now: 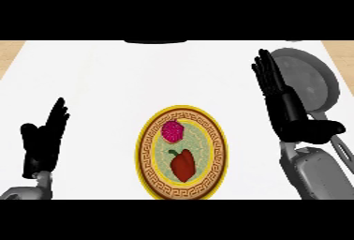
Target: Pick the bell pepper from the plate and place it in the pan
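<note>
Left hand (41, 140) and right hand (287, 108), fingers straight, empty, flank a glossy bell pepper (183, 165) on a round plate (145, 150).

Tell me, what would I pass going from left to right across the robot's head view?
In order: left hand, resting open → plate, carrying the bell pepper and a pink item → right hand, open → pan, partly behind that hand and reaching the right edge.

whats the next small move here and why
Probably move the right hand left toward the bell pepper: it lies untouched on the plate, that hand is open, and the pan sits on the same side.
</note>
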`<state>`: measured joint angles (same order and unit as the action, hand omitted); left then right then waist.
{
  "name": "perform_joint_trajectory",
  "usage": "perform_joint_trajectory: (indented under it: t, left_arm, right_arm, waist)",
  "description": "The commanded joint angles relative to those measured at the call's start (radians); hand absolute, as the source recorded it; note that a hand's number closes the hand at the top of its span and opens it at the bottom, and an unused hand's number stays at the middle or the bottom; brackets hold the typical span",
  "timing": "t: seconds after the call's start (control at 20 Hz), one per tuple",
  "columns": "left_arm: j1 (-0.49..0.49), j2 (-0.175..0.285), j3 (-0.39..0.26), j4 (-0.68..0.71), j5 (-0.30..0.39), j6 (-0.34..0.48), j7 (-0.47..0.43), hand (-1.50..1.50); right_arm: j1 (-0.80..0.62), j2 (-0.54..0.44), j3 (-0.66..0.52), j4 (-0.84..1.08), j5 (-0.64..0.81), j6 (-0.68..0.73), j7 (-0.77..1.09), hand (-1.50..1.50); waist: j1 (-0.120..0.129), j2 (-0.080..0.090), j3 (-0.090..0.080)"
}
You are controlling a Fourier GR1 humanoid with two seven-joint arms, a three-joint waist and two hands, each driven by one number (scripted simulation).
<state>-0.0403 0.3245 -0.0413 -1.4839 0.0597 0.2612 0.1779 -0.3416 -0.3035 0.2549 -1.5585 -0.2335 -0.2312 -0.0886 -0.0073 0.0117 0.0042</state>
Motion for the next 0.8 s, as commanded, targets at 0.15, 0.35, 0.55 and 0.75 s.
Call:
perform_joint_trajectory:
  t: [0.15,0.35,0.55,0.75]
  left_arm:
    - [0.049,-0.126,0.036,0.042,0.120,-0.019,-0.040,0.00]
    - [0.139,-0.201,0.006,0.013,0.168,-0.022,-0.025,0.00]
    - [0.087,-0.210,0.029,0.039,0.178,-0.003,-0.010,0.00]
    - [0.176,-0.209,0.010,0.028,0.177,-0.052,-0.079,0.00]
  right_arm:
    - [0.130,0.122,0.155,0.013,0.043,-0.007,0.047,1.50]
    - [0.216,0.060,0.294,-0.025,0.342,-0.197,0.063,1.50]
    - [0.382,0.129,0.481,-0.119,0.582,-0.401,-0.022,-1.50]
    - [0.546,0.135,0.592,-0.159,0.823,-0.583,0.068,-1.50]
  waist:
    - [0.009,-0.012,-0.005]
    - [-0.010,-0.031,-0.010]
    - [-0.038,-0.028,-0.007]
    - [-0.026,-0.026,-0.009]
